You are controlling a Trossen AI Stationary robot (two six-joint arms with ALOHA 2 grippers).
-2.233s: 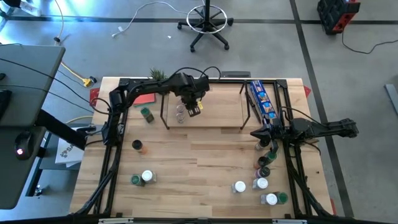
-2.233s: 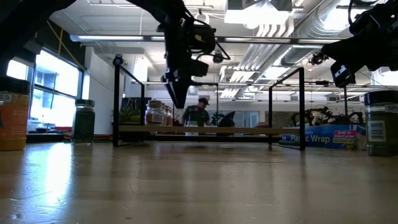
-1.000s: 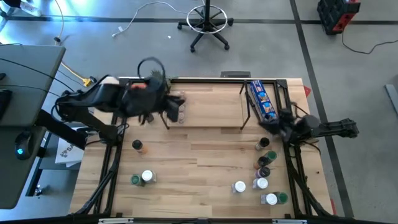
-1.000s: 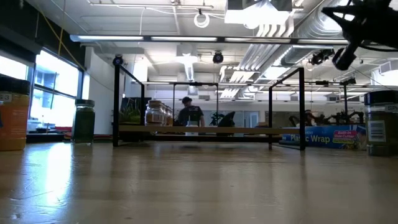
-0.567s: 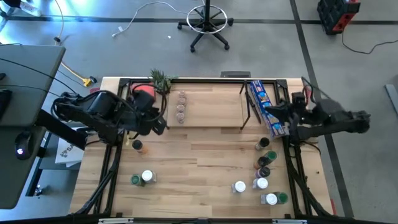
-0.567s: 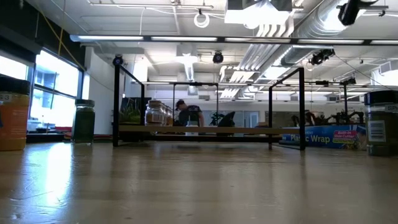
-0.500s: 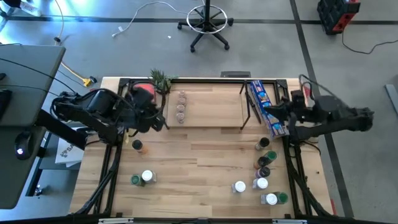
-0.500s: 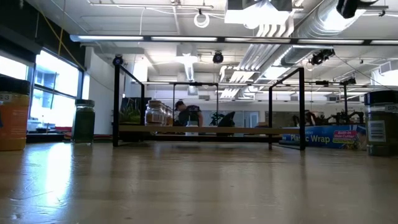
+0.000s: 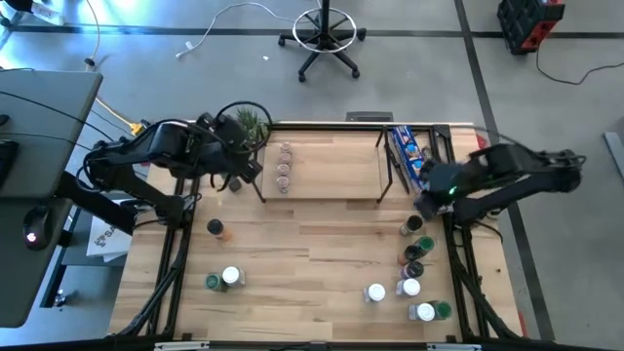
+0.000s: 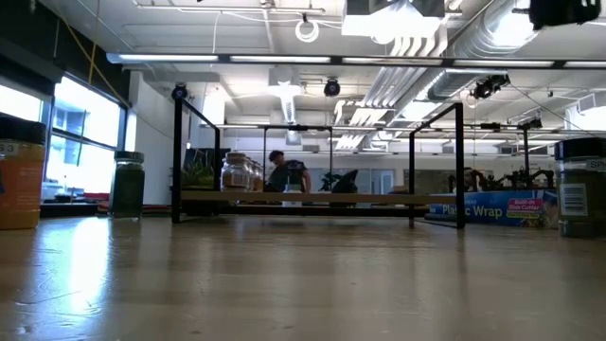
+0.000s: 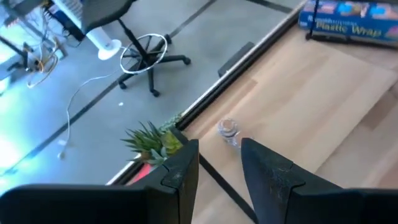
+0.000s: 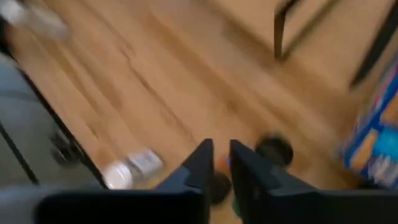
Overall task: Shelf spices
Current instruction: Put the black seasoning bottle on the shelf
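Four clear spice jars (image 9: 284,167) stand in a row on the left end of the light-wood shelf (image 9: 331,171). One of them shows in the left wrist view as a clear jar (image 11: 228,132). More spice jars stand on the table: an orange one (image 9: 214,229), a green and white pair (image 9: 222,280), and several at the right (image 9: 417,255). My left gripper (image 9: 255,171) (image 11: 219,149) hovers open beside the shelf's left end, holding nothing. My right gripper (image 9: 426,207) (image 12: 222,149) hangs above the right-hand jars, fingers slightly apart, nothing between them.
A long blue packet (image 9: 409,156) lies along the shelf's right end. A potted green plant (image 9: 249,122) stands at the far left corner, just behind my left gripper. The shelf's black legs (image 9: 259,185) rise near both grippers. The middle of the table (image 9: 312,244) is bare wood.
My left gripper has drawn back from over the jars on the shelf toward the table's left edge and has rolled. My right arm has risen from low over the right-hand jars and tipped its gripper downward. No jar has moved.
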